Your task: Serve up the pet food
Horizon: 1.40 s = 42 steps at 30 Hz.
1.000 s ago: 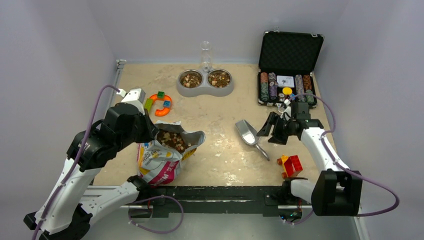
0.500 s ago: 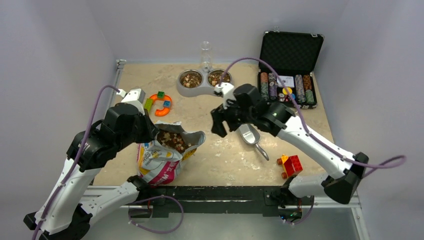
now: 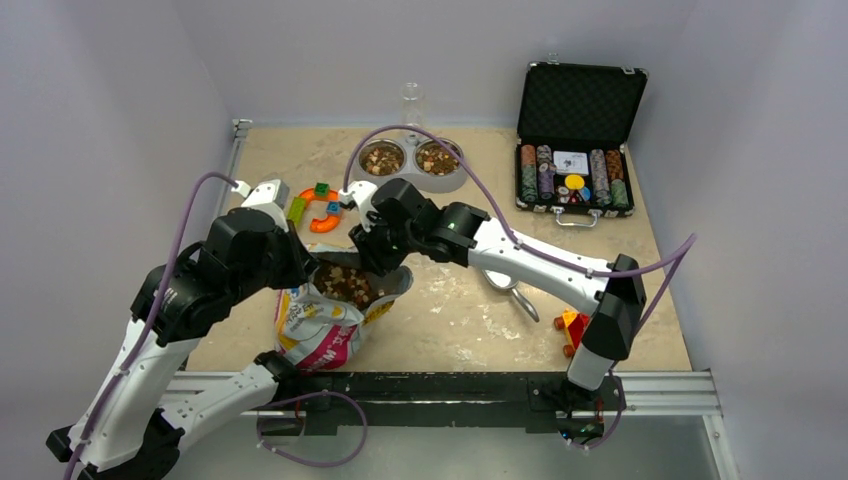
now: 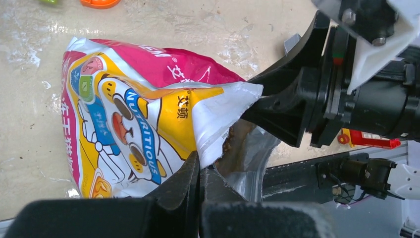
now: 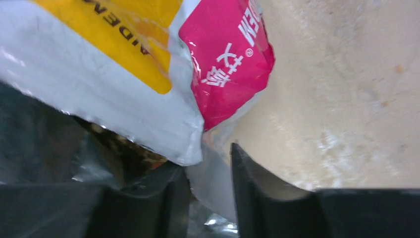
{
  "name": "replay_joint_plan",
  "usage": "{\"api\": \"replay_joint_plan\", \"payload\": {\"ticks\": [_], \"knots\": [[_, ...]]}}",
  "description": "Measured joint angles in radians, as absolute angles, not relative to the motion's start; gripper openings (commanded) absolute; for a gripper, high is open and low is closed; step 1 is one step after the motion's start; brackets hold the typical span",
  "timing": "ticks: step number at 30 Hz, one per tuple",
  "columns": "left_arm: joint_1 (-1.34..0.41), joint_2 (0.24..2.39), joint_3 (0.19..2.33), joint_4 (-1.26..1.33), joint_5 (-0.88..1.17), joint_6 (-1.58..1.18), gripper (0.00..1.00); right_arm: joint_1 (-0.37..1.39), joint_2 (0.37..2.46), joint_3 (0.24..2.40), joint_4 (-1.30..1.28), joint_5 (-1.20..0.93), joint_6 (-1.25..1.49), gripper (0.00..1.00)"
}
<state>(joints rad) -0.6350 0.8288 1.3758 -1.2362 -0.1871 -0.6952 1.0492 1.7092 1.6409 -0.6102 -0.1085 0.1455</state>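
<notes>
By the near edge, left of centre, my left gripper [image 4: 200,174] pinches the bag [image 4: 124,114] rim. The right gripper [image 5: 209,186] straddles the opposite lip, jaws apart. Pet food [image 3: 346,284] fills the bag. An uneven pull could tip it, spilling kibble short of the far-edge bowl [image 3: 410,184].

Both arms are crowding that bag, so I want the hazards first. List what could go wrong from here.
The left end effector pinches only the thin rim of the bag; a pull from the right end effector, open astride the opposite rim, may slip or tear the foil.
The pet food sits high in the open mouth; a tug could tip the bag and spill it.
</notes>
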Motion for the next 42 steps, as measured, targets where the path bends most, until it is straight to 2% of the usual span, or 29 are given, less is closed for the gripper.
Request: {"api": "replay_joint_plan", "payload": {"ticks": [1,2,11,17,21,25,28,30,31,32,42], "knots": [[-0.635,0.829,1.376,-1.236,-0.185,-0.696,0.0,1.051,1.716,1.646,-0.612,-0.093,0.16,0.07],[-0.635,0.831,1.376,-1.238,-0.183,-0.695,0.0,1.052,1.722,1.654,-0.616,-0.087,0.172,0.0],[-0.635,0.908,1.389,-1.213,-0.067,-0.685,0.0,1.058,1.691,1.683,-0.725,0.033,0.307,0.0],[-0.639,0.992,1.399,-1.119,0.104,-0.689,0.02,0.938,1.593,1.684,-0.868,-0.031,0.542,0.0],[-0.643,1.061,1.427,-1.018,0.186,-0.685,0.32,0.836,1.523,1.684,-0.91,-0.075,0.715,0.0],[-0.651,1.081,1.44,-0.941,0.279,-0.641,0.48,0.797,1.493,1.694,-0.927,-0.072,0.846,0.0],[-0.662,1.082,1.44,-0.932,0.307,-0.609,0.64,0.796,1.507,1.722,-0.928,-0.083,0.93,0.0],[-0.678,1.082,1.44,-0.933,0.31,-0.587,0.82,0.796,1.538,1.76,-0.928,-0.1,0.98,0.0],[-0.69,1.082,1.44,-0.931,0.308,-0.579,0.93,0.797,1.555,1.781,-0.928,-0.102,0.995,0.0],[-0.702,1.082,1.439,-0.928,0.303,-0.568,0.99,0.798,1.576,1.805,-0.928,-0.104,1.011,0.0],[-0.822,1.123,1.424,-0.891,0.167,-0.485,0.99,0.802,1.68,1.899,-0.908,-0.117,1.156,0.0]]}}
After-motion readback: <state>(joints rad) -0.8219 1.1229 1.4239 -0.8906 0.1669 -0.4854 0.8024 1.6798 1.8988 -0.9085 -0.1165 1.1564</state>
